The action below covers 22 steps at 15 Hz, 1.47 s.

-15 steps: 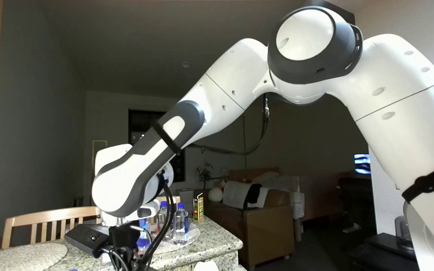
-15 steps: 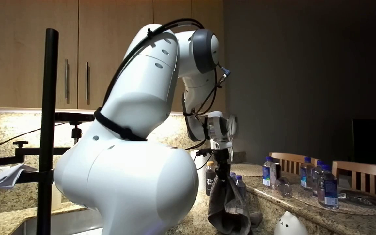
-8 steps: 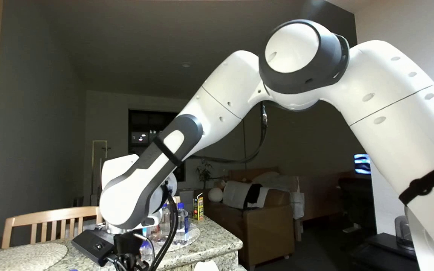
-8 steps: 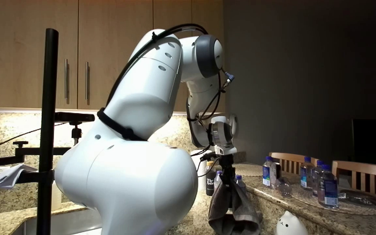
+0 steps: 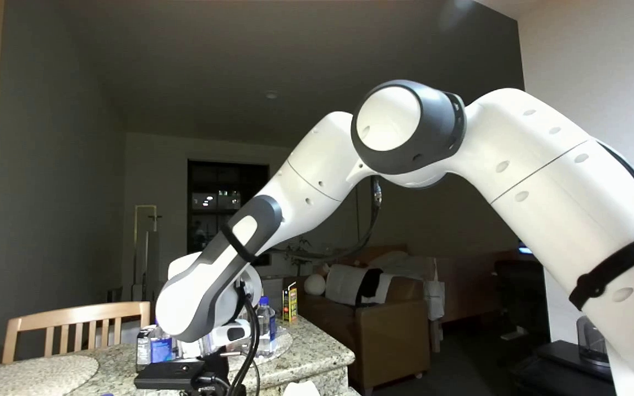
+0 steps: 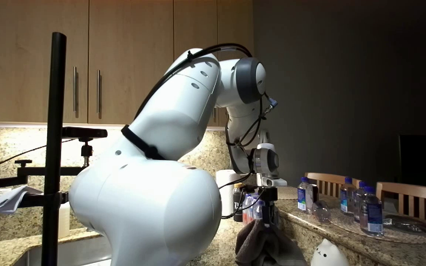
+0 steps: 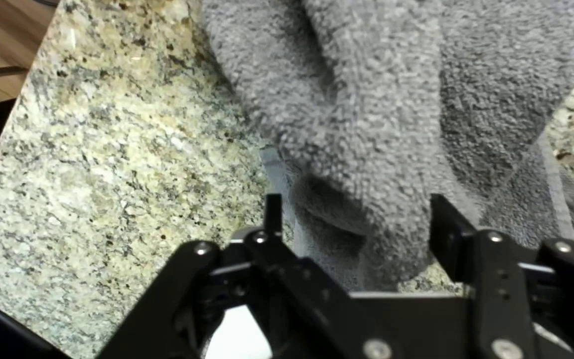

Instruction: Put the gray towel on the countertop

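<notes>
Pinching nothing, my black two-finger gripper (image 7: 355, 213) hangs spread wide, fuzzy gray towel (image 7: 381, 124) between, speckled stone countertop (image 7: 117, 164) below.

In an exterior view, the speckled granite backsplash (image 6: 13, 144) glows, brightest right under pale wood cabinets (image 6: 131, 55); dark-gray wall (image 6: 327, 92) upper right is murky. Wrist view: beige speckled granite countertop (image 7: 117, 174) bright, tiny glints upper left. Gray terry towel (image 7: 381, 124) has shadowed folds. Black jointed gripper (image 7: 357, 214) near-silhouetted, silvery screw heads (image 7: 506, 347) catch light.
</notes>
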### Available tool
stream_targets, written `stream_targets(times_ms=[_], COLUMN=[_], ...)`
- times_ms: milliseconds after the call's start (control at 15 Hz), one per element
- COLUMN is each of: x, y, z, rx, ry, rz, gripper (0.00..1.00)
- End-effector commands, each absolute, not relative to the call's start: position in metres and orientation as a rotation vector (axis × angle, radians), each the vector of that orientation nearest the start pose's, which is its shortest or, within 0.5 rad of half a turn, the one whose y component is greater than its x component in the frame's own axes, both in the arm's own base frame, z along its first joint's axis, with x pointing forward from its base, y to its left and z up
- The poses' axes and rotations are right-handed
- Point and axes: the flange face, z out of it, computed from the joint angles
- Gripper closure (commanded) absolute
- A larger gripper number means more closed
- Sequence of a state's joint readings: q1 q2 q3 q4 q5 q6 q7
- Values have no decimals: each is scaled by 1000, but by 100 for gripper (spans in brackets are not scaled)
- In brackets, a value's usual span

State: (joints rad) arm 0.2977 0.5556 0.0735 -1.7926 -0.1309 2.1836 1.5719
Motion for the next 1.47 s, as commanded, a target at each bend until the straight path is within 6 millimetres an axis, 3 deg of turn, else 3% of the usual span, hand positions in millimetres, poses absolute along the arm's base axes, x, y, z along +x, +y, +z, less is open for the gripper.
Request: stream_targets(times_ms=[0, 267, 667, 1200, 1400], x=[609, 619, 614, 591, 581], y=[214, 214, 233, 275, 276], z=[228, 243, 281, 351, 378], rx=[-2882, -2910, -2946, -3021, -3056], ry=[1619, 1476, 1244, 850, 713], rz=[195, 262, 425, 261, 192], gripper=[1, 0, 0, 0, 0])
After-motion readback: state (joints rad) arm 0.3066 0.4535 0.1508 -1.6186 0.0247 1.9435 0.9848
